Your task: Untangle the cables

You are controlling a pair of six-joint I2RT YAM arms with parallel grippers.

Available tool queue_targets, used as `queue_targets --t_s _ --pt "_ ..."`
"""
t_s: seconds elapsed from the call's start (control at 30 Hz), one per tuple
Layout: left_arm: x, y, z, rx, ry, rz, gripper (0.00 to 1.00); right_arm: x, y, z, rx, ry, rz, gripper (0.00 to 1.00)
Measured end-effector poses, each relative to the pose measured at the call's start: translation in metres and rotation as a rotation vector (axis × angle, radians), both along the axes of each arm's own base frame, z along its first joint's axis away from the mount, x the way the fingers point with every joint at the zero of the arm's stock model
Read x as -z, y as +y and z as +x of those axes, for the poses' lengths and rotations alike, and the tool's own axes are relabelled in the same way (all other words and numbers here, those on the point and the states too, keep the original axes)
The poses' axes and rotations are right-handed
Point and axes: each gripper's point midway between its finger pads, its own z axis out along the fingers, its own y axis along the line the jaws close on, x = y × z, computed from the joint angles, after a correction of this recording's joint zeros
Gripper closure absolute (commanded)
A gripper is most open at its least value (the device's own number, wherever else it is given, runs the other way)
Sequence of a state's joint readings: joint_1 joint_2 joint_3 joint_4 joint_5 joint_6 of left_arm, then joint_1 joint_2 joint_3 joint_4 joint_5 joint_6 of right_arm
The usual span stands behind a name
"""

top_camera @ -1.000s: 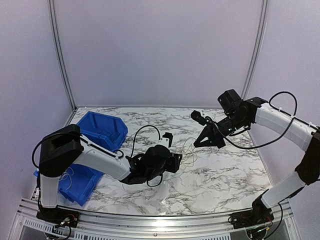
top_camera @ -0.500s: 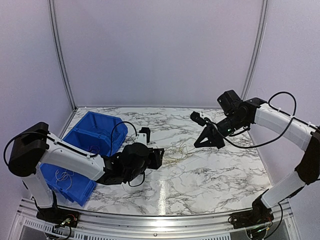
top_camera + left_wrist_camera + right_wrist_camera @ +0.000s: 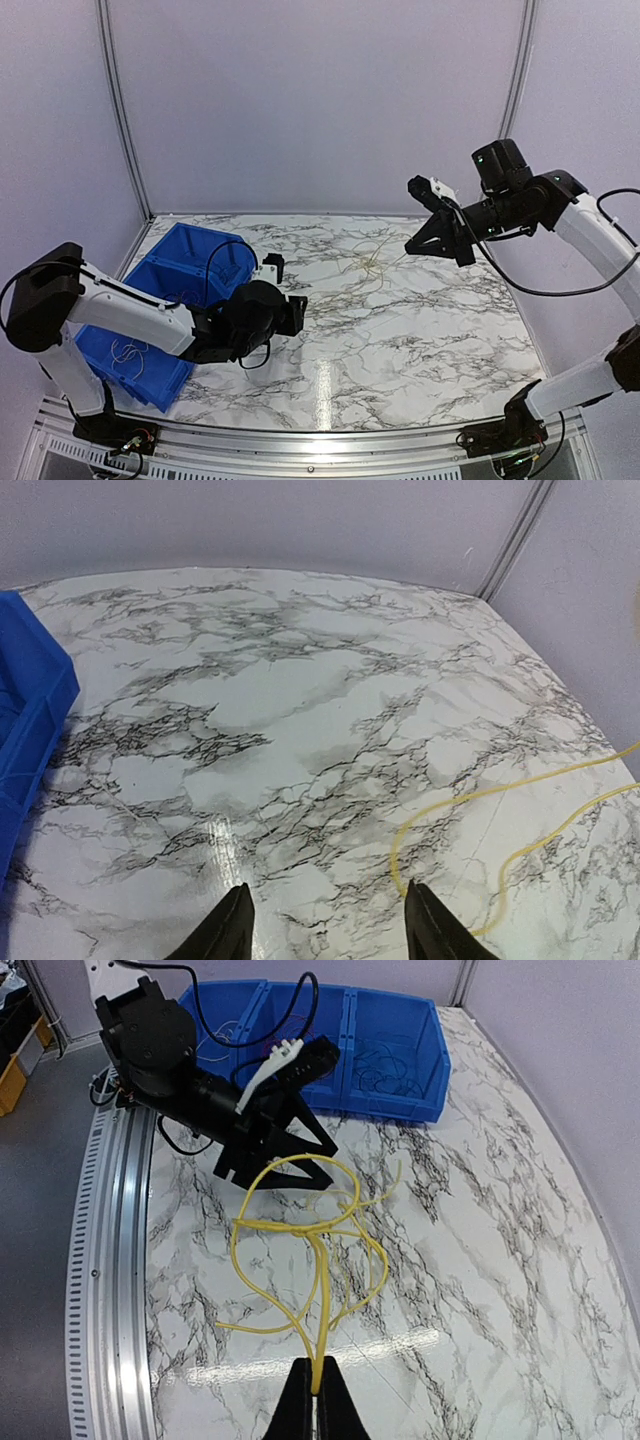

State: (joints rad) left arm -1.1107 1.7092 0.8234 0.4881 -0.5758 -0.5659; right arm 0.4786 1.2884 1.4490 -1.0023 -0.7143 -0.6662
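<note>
A loose knot of thin yellow cables (image 3: 320,1230) hangs from my right gripper (image 3: 317,1392), which is shut on a strand at the knot's near end. In the top view that gripper (image 3: 411,247) is raised above the table's far right, with the cables (image 3: 372,265) hanging down-left above the marble. My left gripper (image 3: 296,308) sits low at the table's left-centre, open and holding nothing. In the left wrist view its fingertips (image 3: 232,925) frame bare marble, and a yellow cable loop (image 3: 480,795) lies just beyond the right fingertip.
Blue bins (image 3: 190,262) stand at the table's left, with thin wires inside (image 3: 385,1065). One bin wall (image 3: 30,710) shows at the left of the left wrist view. The left arm (image 3: 190,1085) lies between the bins and the hanging cables. Metal rails edge the table front (image 3: 300,440).
My right gripper has risen, lifting the yellow cables higher. My left arm has drawn back to the left, away from the cables, towards the bins.
</note>
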Motion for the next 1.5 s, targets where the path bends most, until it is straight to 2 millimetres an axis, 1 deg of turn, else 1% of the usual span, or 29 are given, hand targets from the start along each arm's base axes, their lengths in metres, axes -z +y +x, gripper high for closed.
queue_targets --t_s 0.07,0.17,0.23,0.33,0.4,0.47,0.63,0.77,0.9,1.0,1.03,1.1,1.2,1.23,1.3,1.33,1.37,1.43,1.5 --pt "-0.018 -0.004 -0.005 0.027 -0.031 -0.02 0.46 0.013 0.0 0.005 0.014 0.028 -0.023 1.0" --pt "-0.055 -0.016 -0.019 0.085 -0.1 -0.079 0.45 0.041 0.001 0.012 0.035 0.092 -0.073 1.0" --pt "-0.079 -0.026 -0.03 0.132 -0.148 -0.129 0.45 0.054 0.0 0.015 0.045 0.124 -0.097 1.0" --pt "-0.105 -0.041 -0.046 0.207 -0.209 -0.188 0.44 0.062 0.001 0.019 0.057 0.146 -0.111 1.0" --pt "-0.113 -0.049 -0.055 0.255 -0.235 -0.202 0.44 0.062 0.001 0.02 0.062 0.147 -0.112 1.0" --pt "-0.119 -0.063 -0.062 0.306 -0.259 -0.204 0.44 0.062 0.001 0.021 0.064 0.148 -0.111 1.0" --pt "-0.127 -0.098 -0.062 0.37 -0.295 -0.209 0.44 0.062 0.002 0.02 0.064 0.152 -0.11 1.0" --pt "-0.123 -0.121 -0.056 0.385 -0.309 -0.191 0.45 0.062 0.003 0.02 0.06 0.154 -0.106 1.0" --pt "-0.112 -0.14 -0.041 0.367 -0.314 -0.169 0.46 0.061 0.005 0.016 0.045 0.159 -0.098 1.0" --pt "-0.099 -0.151 -0.027 0.353 -0.306 -0.156 0.47 0.061 0.007 0.014 0.033 0.163 -0.092 1.0" --pt "-0.095 -0.153 -0.017 0.339 -0.304 -0.153 0.47 0.06 0.007 0.013 0.026 0.165 -0.089 1.0" --pt "-0.089 -0.158 -0.004 0.325 -0.3 -0.154 0.47 0.06 0.008 0.01 0.011 0.172 -0.083 1.0" --pt "-0.078 -0.169 0.015 0.301 -0.294 -0.162 0.53 0.055 0.009 0.001 -0.021 0.189 -0.072 1.0" --pt "-0.073 -0.173 0.021 0.291 -0.291 -0.164 0.54 0.05 0.009 -0.001 -0.032 0.19 -0.066 1.0" --pt "-0.062 -0.176 0.031 0.261 -0.287 -0.166 0.56 0.034 0.01 -0.005 -0.056 0.174 -0.049 1.0" --pt "-0.054 -0.178 0.035 0.245 -0.283 -0.162 0.57 0.02 0.01 -0.007 -0.07 0.162 -0.037 1.0" --pt "-0.046 -0.179 0.039 0.228 -0.28 -0.16 0.58 0.004 0.012 -0.008 -0.086 0.135 -0.019 1.0" --pt "-0.033 -0.18 0.048 0.199 -0.273 -0.157 0.6 -0.036 0.014 -0.011 -0.118 0.057 0.033 1.0" --pt "-0.017 -0.18 0.054 0.179 -0.256 -0.155 0.61 -0.068 0.013 -0.018 -0.146 -0.013 0.09 1.0"
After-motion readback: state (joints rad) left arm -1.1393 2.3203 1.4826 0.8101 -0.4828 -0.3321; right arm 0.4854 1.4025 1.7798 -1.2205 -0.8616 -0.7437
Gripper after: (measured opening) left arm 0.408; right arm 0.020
